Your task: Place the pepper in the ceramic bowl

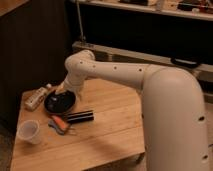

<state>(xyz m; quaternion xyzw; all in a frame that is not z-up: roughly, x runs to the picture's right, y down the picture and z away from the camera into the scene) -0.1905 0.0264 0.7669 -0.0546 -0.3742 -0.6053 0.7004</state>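
Camera view: pepper lies flat on counter, front-left part, orange-red, long axis slanting. It rests on or against a flat blue-grey pad; exact overlap hard to tell. Black cylinder lies on its side just to the pepper's right, nearly touching its end.

Pepper is outside the ceramic bowl. Bowl sits just behind it, w/ a small strip of bare wood between.

Gripper hangs over the bowl's back rim in the image, pointing down. How high it is and whether it touches the rim can't be told, but its grip is open. Pepper is on the near side of the bowl from the gripper, apart from it, not held.

Clear plastic cup stands upright near front-left corner, left of pepper. Pale bottle lies on its side left of bowl, close to rim. White arm reaches in from the right, across the counter, wrist above the bowl.
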